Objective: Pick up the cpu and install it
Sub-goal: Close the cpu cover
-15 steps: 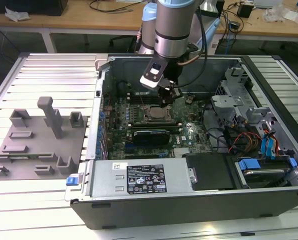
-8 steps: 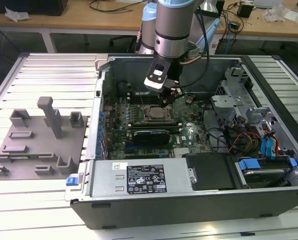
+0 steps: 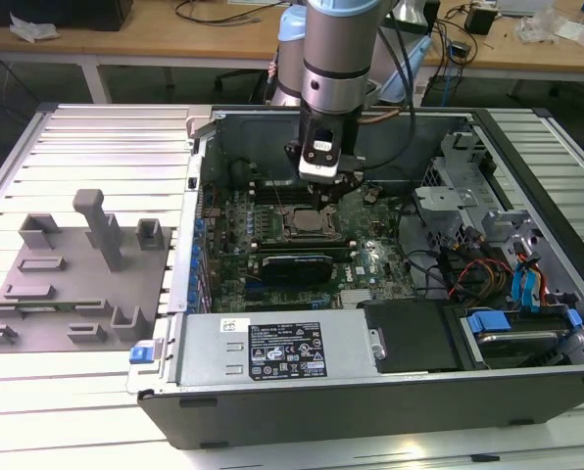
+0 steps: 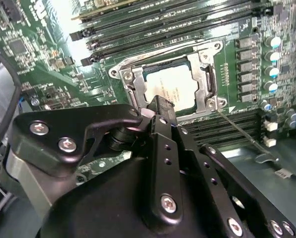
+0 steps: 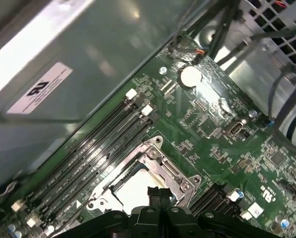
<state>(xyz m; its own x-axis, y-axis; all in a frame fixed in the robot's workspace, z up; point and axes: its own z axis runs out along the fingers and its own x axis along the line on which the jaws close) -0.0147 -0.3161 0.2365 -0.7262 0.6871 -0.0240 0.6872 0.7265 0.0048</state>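
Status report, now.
Arm's gripper low over the cpu. It lies flat inside the socket frame. Either side of the frame, memory slots.

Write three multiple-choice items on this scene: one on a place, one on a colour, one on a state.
1. Where does the small flat silvery-white square cpu lie?
A. on a shelf
B. in the metal-edged square socket frame
C. on the floor

2. What colour is the flat motherboard?
A. red
B. blue
C. green

3. In what state is the big dark metal computer case?
A. open, its inside showing
B. closed on all sides
C. standing on end

Key: 1 B, the cpu sits flat within the frame in both wrist views; 2 C, the board is green all around the socket; 3 A, the exterior view looks straight into it.
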